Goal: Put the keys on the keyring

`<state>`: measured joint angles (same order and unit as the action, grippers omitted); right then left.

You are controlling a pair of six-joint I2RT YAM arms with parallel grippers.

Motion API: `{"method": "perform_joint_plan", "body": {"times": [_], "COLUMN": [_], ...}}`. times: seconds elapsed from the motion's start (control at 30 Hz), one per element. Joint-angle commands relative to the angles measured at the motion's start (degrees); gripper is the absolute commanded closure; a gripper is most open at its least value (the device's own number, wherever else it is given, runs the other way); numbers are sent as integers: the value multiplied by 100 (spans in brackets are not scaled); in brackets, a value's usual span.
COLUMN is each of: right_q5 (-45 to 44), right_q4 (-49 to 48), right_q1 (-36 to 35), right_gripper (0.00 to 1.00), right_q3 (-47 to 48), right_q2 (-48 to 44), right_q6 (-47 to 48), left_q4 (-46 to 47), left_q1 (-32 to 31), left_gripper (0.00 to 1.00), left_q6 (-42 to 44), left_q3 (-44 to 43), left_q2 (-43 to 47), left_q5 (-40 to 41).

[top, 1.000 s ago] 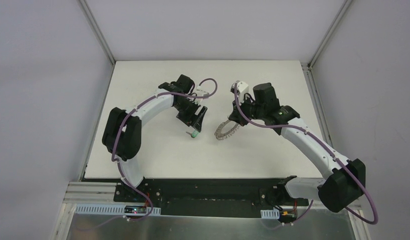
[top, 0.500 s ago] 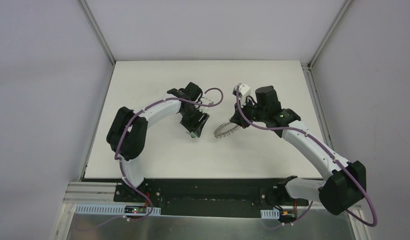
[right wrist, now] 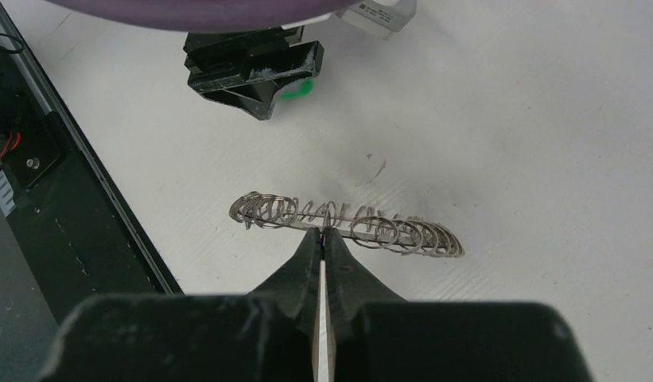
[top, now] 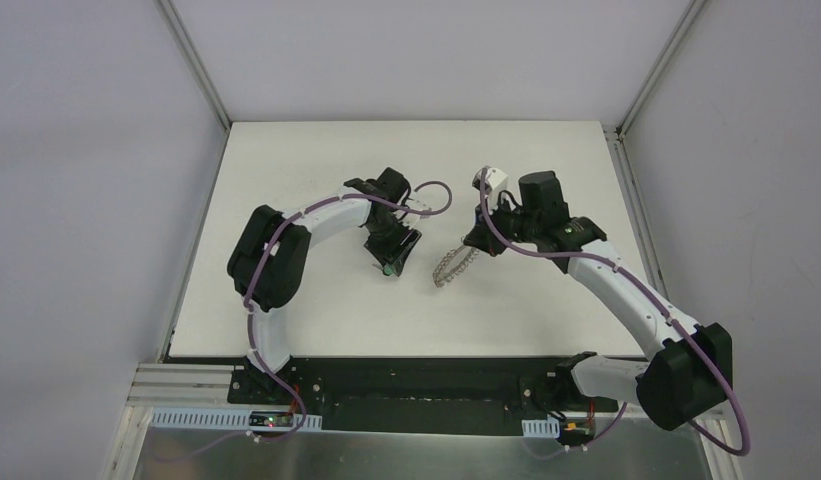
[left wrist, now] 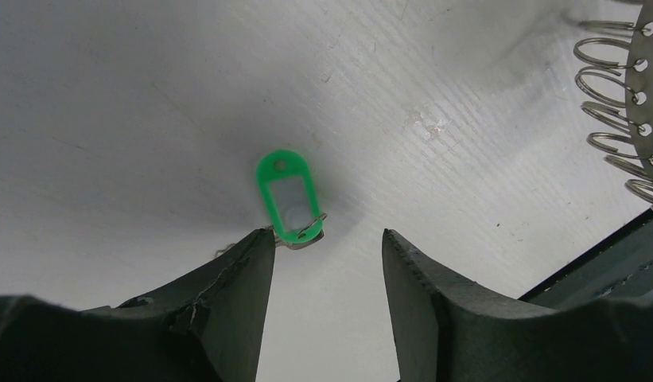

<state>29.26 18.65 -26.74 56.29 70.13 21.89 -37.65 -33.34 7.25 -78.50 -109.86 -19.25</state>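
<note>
The key point(left wrist: 285, 199), a small silver piece with a bright green plastic head, lies flat on the white table. My left gripper point(left wrist: 324, 235) hovers over it, open, with the key's metal end just ahead of the left fingertip point(left wrist: 255, 247) and nothing between the jaws. From above, the green key point(top: 387, 269) peeks out under the left gripper point(top: 392, 256). The keyring point(right wrist: 347, 223), a flat grey ring fringed with wire loops, is held tilted on edge by my right gripper point(right wrist: 321, 232), shut on its rim. From above, the keyring point(top: 451, 268) sits right of the key. Some of its loops point(left wrist: 617, 103) show in the left wrist view.
A black rail point(top: 416, 375) runs along the table's near edge, also seen as the rail point(right wrist: 60, 207) left of the keyring. White walls and metal frame posts point(top: 196, 70) close in the table's sides and back.
My left gripper has moved down over the green key, and its jaws have narrowed. The right gripper has shifted slightly and tilted the keyring more on edge.
</note>
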Motion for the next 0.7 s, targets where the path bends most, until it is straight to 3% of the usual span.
{"method": "perform_joint_plan", "body": {"times": [0.0,0.67], "right_q5": [294,577], "right_q4": [-217,-111], "right_q1": [95,272], "right_gripper": [100,100], "right_q3": [39,75], "right_q2": [-137,26], "right_q6": [-26,-95], "left_q4": [-50,-205], "left_q1": [-23,-102], "left_gripper": [48,65], "left_q6": [183,295], "left_q3": [-196,-254], "left_q2": [-60,-140], "left_q5": [-77,-373]}}
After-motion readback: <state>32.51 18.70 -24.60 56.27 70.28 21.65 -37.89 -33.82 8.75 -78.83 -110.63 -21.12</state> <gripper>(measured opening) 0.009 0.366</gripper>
